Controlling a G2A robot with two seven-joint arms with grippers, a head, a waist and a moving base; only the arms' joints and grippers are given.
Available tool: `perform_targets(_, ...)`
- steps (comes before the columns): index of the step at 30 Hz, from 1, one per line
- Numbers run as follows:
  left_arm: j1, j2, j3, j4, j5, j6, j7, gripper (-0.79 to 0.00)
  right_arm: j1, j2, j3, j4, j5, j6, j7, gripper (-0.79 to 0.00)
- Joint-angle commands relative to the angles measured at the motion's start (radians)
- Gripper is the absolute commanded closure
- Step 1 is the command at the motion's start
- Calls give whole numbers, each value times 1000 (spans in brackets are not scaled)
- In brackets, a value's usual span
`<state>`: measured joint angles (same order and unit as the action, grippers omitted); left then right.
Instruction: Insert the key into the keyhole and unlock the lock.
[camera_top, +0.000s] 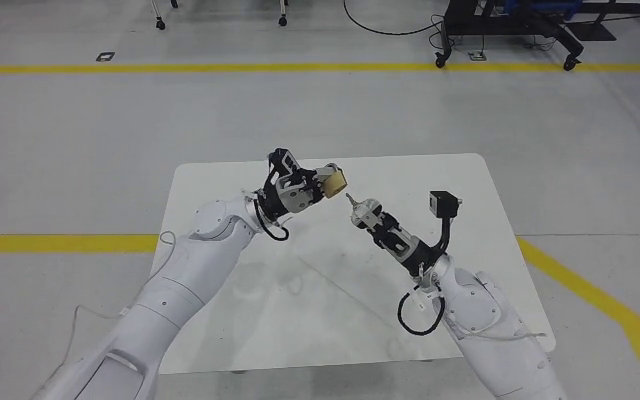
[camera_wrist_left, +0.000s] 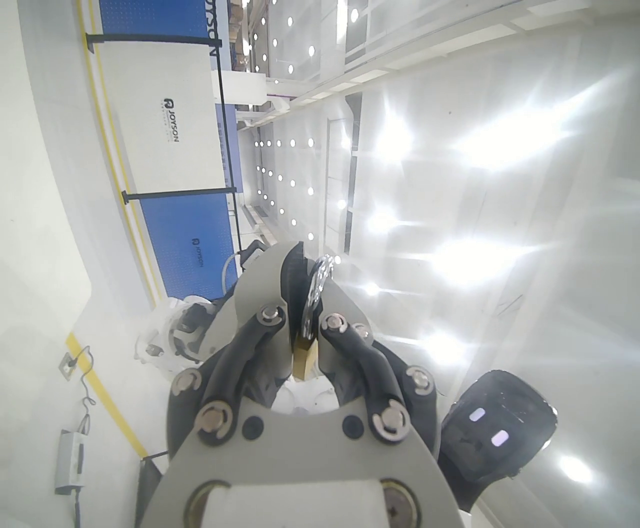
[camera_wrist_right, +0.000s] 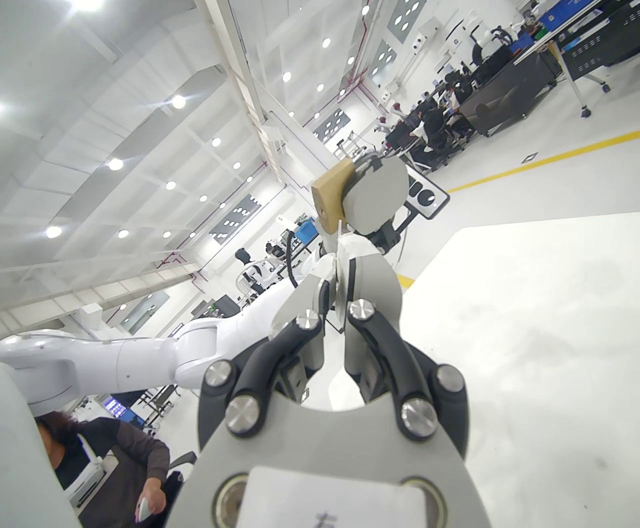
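Over mid-table (camera_top: 320, 320), right gripper (camera_wrist_right: 336, 280) pinched tight on key (camera_wrist_right: 340, 260); my right wrist view has thin blade edge-on between fingers. Top view adds layout: key shaft runs diagonal, tip aimed away from robot toward left arm's lock (camera_top: 335, 181), just short of it with small gap. Left gripper (camera_wrist_left: 312, 287) clamped on lock; left wrist view shows silver shackle between pads, brass body nearer palm. From top view I see brass body jutting toward key. Right wrist view shows brass end face fronting key.
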<state>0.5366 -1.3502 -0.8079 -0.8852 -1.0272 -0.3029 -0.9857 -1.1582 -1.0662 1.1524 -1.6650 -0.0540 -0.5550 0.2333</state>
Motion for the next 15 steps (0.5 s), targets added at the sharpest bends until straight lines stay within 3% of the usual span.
perform_targets(1,-1,0,0,3,3,-2,0,0,-7,-1,11,-5,-12,25,-12,0)
perform_targets(15,-1,0,0,3,3,-2,0,0,-8,-1,14,-5,-19,35,-18,0)
